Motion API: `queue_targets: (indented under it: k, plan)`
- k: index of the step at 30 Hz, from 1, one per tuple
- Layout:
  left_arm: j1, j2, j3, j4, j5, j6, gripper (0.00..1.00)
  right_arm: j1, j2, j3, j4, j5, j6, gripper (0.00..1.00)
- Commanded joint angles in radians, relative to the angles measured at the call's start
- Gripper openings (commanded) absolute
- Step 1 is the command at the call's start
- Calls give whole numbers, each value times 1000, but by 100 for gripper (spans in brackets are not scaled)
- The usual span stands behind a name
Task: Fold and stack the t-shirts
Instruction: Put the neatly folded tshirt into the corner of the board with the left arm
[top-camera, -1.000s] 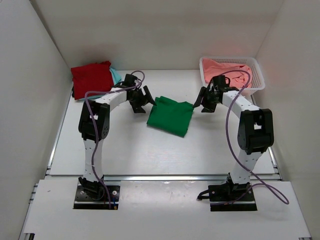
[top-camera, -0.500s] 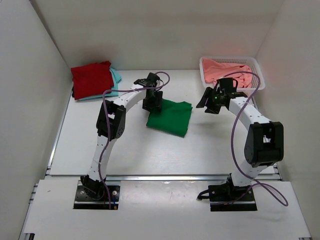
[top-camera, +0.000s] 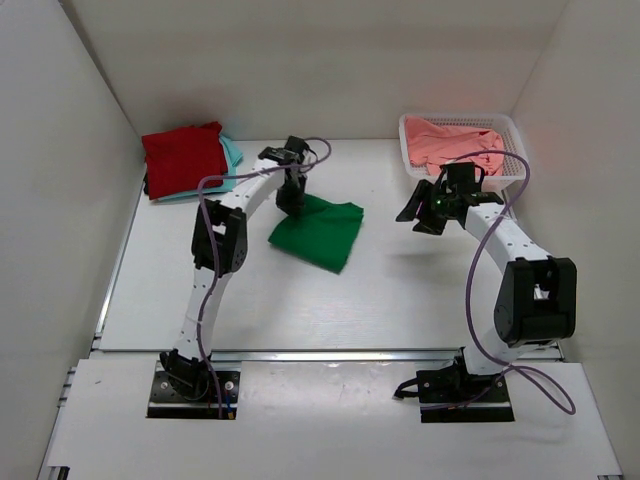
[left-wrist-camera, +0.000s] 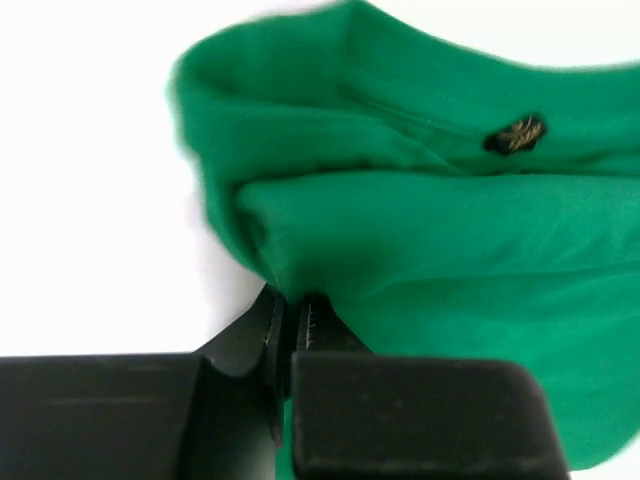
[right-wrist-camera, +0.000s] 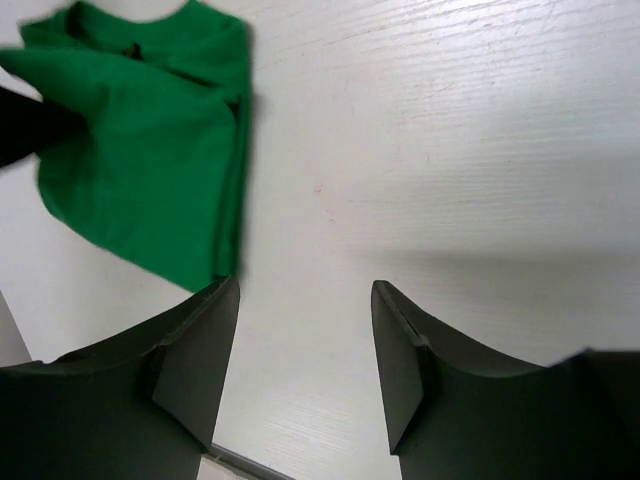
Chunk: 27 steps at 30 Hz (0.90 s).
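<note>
The left fingers are pressed together on a folded edge of the green t-shirt, which lies in the middle of the table. Near its collar sits a small dark label with a gold mark, too blurred to read. The right fingers stand apart and hold nothing, above the table to the right of this shirt. At the far left, the dark red t-shirt lies on the pale turquoise t-shirt. The salmon pink t-shirt fills the white basket at the far right.

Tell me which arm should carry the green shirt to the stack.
Left. The left gripper is shut on the edge of the green shirt, nearer the red shirt; the right gripper hangs open and empty.
</note>
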Motion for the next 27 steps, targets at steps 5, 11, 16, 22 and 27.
queue_targets:
  k: [5,11,16,22,27]
  plan:
    - [259,-50,294,75,-72,29,0,46,-86,19,-26,-38,-1,53]
    - [314,-49,308,363,-86,110,0,100,-143,-174,167,-70,61,52]
    - [398,-32,333,457,-89,115,0,144,-146,-258,336,-73,98,52]
    - [506,-82,304,555,-57,106,0,160,-99,-236,349,-79,89,51]
    - [582,-87,330,534,-37,106,0,170,-79,-204,313,-75,86,51]
